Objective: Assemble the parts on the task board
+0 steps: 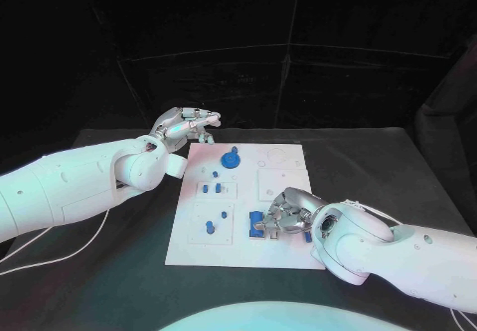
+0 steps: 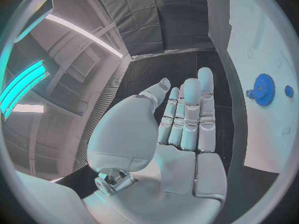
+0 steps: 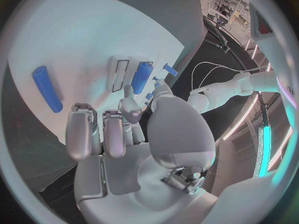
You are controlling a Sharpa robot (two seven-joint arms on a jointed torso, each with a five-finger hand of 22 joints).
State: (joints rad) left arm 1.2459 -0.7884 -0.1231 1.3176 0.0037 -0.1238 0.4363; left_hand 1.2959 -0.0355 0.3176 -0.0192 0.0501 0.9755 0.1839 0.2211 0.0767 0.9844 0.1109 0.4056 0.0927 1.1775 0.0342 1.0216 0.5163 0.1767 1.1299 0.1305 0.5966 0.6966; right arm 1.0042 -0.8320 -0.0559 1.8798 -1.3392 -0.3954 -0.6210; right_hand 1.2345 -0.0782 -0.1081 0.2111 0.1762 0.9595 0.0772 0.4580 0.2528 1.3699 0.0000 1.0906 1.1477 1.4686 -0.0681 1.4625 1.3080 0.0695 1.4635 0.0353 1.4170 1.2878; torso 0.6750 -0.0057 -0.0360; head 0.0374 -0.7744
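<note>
The white task board (image 1: 238, 238) lies mid-table with a blue gear (image 1: 231, 161) near its far edge and several small blue parts (image 1: 211, 187) in its middle. My left hand (image 1: 184, 125) hovers off the board's far left corner, fingers (image 2: 190, 114) straight and apart, palm empty; the gear (image 2: 264, 88) lies to the right of them. My right hand (image 1: 290, 210) hangs over the board's near right part, fingers (image 3: 112, 132) bent downward, holding nothing. A blue cylinder (image 3: 141, 77) lies by a slot just past its fingertips, and another blue cylinder (image 3: 47, 88) lies loose on the board (image 3: 81, 40).
The black table (image 1: 378, 158) surrounds the board, with dark curtains behind. A white cable (image 1: 60, 252) trails on the table under my left arm. Two more blue parts (image 1: 260, 225) stand on the board beside my right hand.
</note>
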